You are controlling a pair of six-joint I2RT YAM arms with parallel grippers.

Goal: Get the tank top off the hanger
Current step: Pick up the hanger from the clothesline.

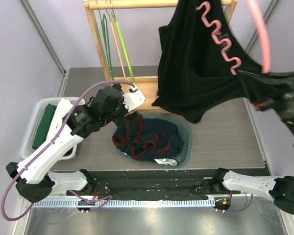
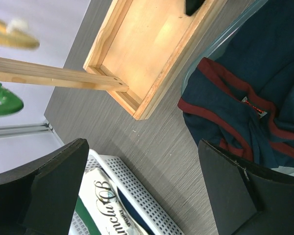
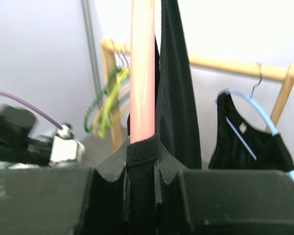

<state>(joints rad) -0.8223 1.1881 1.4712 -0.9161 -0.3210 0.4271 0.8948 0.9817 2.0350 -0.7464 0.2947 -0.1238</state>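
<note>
Leftmost, a white perforated basket (image 1: 29,142) sits on the worktop (image 1: 225,142), with green cloth inside.

Next, the left gripper (image 2: 142,196): jaws released and spread wide with nothing between them. It hovers over the worktop, near the basket's corner and the rack's wooden base (image 2: 152,49).

Behind it, the wooden rack (image 1: 95,39) carries green and yellow hangers (image 1: 118,44).

Centre: a blue basin (image 1: 188,147) holds crumpled navy garments (image 1: 152,139) with red trim.

Right of centre: the black tank top (image 1: 196,73) is raised above the worktop, draped on a pink hanger (image 1: 224,41) with a wavy bar. Its lower edge hangs at the basin's far rim.

Far right, the right gripper (image 3: 139,166): jaws clenched on a hem of the tank top, just where the pink hanger's tube meets the fabric.
</note>
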